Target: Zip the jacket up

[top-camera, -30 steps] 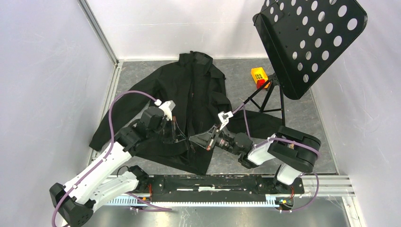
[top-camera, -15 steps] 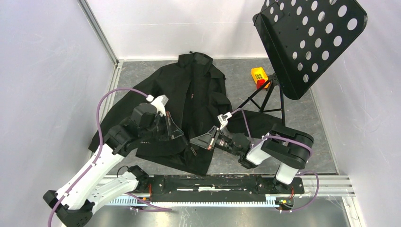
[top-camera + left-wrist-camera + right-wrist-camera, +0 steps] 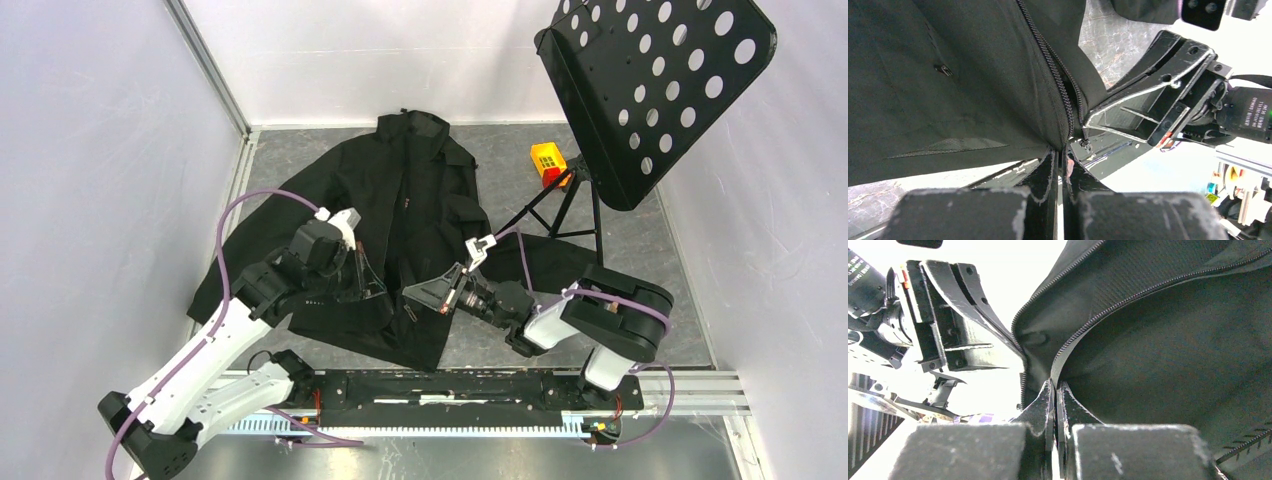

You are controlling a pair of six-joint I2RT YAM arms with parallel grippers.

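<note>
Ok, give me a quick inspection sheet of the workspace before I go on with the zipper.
Surface: grey marbled table, its middle covered by fabric.
Job's things: black jacket spread out, collar at the far end; zipper teeth not joined at the hem.
Clutter: black perforated music stand at far right; small yellow and red block by its legs.
Grippers: left gripper and right gripper each pinch a front edge near the hem, facing each other.
Cables: purple cables loop along both arms.
Surroundings: white walls; metal rail at the near edge.
</note>
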